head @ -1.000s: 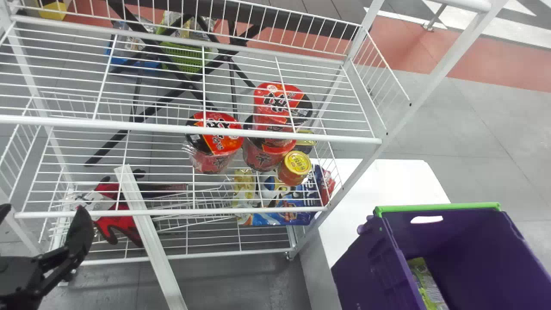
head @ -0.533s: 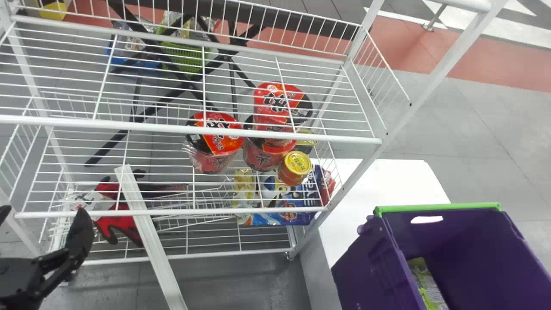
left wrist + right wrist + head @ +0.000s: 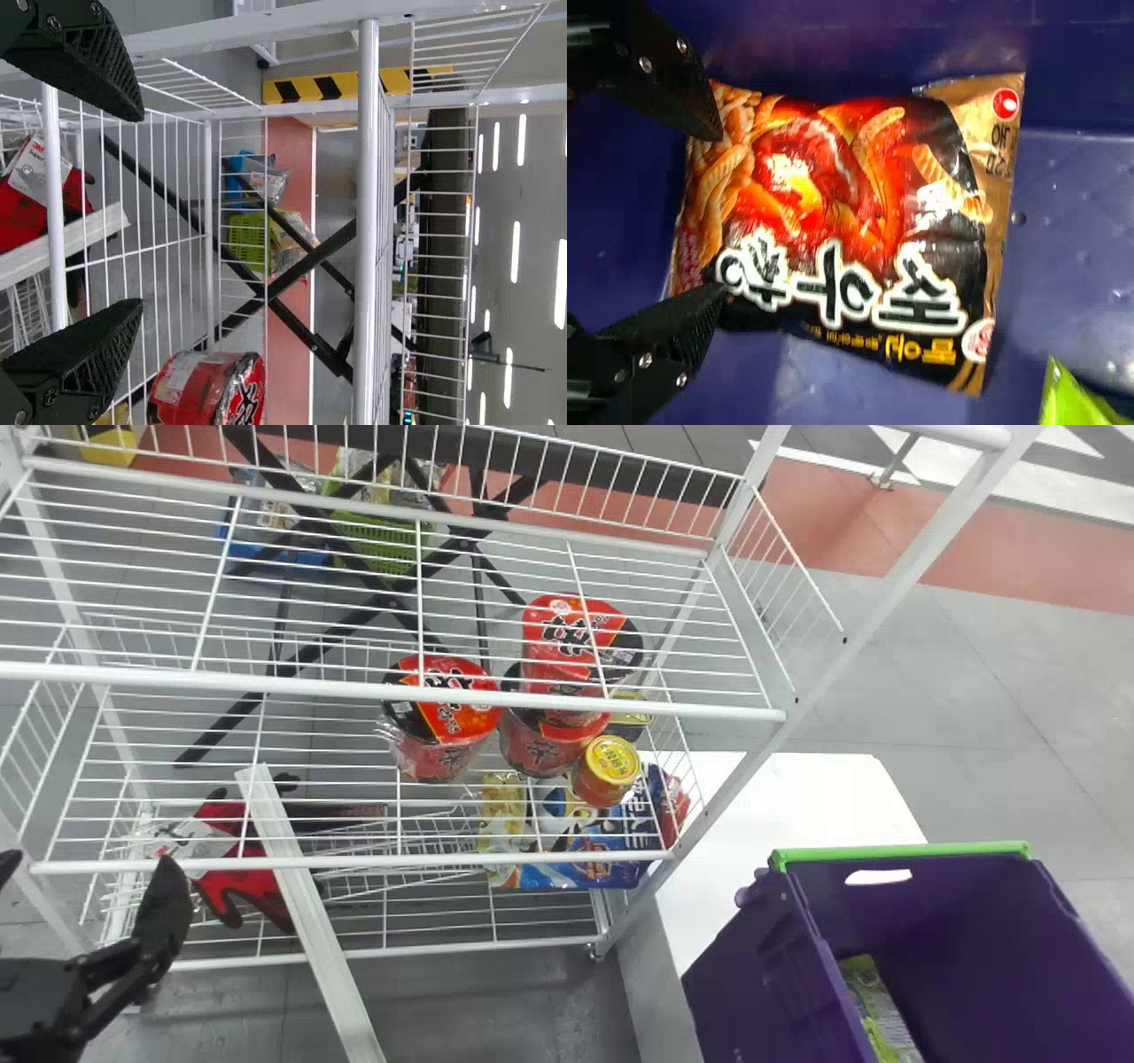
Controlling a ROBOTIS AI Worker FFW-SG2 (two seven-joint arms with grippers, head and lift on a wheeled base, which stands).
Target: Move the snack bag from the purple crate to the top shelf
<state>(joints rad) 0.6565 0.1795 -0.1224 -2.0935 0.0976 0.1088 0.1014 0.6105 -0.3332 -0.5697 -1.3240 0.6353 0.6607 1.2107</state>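
Note:
The snack bag (image 3: 850,230), black, red and brown, lies on the floor of the purple crate (image 3: 1090,212) in the right wrist view. My right gripper (image 3: 720,212) stands open over one end of it, a finger near each side of that end. In the head view the purple crate (image 3: 957,903) with a green rim is at the lower right. The top shelf (image 3: 496,700) is white wire. At the left edge, in front of the rack, my left gripper (image 3: 87,886) is held open; the left wrist view shows the left gripper (image 3: 142,211) with nothing between its fingers.
Red noodle cups (image 3: 447,717) and a yellow-lidded can (image 3: 607,771) stand below the top shelf. Lower down are snack packs (image 3: 576,859) and red gloves (image 3: 235,859). A green packet (image 3: 873,1001) lies in the crate. A slanted rack post (image 3: 824,655) rises between shelf and crate.

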